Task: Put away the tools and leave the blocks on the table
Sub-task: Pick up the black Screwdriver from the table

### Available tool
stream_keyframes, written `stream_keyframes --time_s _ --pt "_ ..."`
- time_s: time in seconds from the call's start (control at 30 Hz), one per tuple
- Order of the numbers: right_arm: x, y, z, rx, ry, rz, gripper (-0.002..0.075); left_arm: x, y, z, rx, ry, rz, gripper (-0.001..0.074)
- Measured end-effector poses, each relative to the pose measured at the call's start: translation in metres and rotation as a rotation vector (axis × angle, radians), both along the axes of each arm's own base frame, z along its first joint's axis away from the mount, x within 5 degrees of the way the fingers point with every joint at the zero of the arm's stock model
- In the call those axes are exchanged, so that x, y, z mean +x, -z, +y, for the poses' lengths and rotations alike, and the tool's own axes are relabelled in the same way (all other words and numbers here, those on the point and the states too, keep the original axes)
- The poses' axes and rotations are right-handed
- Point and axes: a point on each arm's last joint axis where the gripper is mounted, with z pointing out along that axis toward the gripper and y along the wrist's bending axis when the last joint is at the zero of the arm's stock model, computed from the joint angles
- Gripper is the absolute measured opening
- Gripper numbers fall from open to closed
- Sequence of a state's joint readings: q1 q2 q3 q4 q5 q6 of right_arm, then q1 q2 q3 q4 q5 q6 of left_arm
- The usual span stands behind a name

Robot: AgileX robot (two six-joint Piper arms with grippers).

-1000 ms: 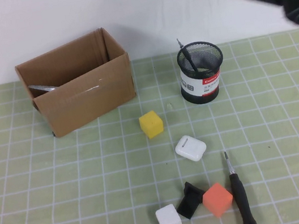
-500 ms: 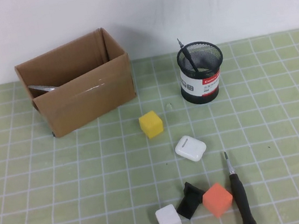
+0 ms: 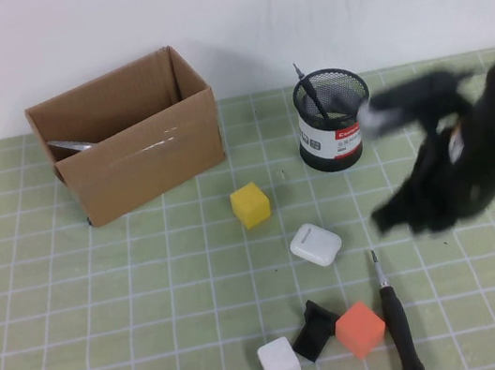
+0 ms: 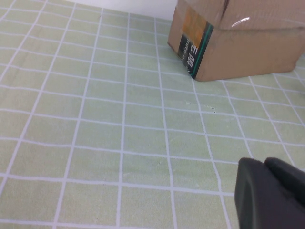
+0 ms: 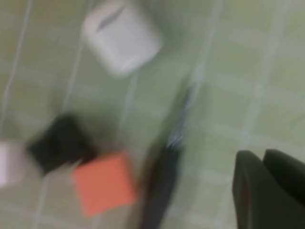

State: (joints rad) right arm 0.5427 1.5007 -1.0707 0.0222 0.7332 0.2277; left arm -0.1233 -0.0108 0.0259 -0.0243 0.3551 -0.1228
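High view: three blocks [image 3: 251, 205], two screwdrivers [image 3: 401, 335], probably empty right pincer [image 3: 395, 215].

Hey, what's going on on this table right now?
A two-armed robot is tidying tools. The right gripper, shut and empty, is above the thick black-handled screwdriver lying by the orange block. The thin driver stands in the mesh cup; something metallic lies in the cardboard box. The left gripper hovers over bare mat near that box.

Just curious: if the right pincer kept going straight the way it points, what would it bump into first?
Probably the screwdriver lying beside the orange block; the shut right pincer aims down at it, though depth is unclear.
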Motion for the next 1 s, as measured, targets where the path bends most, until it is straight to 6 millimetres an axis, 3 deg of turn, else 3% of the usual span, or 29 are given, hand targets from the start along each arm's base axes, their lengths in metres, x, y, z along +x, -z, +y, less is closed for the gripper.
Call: stream_keyframes --time_s 0.23,0.53,1.0 --pt "-0.026 0.022 0.021 -0.006 -0.037 0.046 0.0002 0.0 0.0 0.0 0.0 0.0 0.0 -0.0004" --pt "-0.025 0.032 0.022 -0.012 0.053 0.098 0.0218 0.0 0.0 0.0 0.0 0.0 0.0 -0.0004" --pt "-0.007 0.08 0.035 -0.042 0.1 0.167 0.0219 0.0 0.0 0.0 0.0 0.0 0.0 -0.0004"
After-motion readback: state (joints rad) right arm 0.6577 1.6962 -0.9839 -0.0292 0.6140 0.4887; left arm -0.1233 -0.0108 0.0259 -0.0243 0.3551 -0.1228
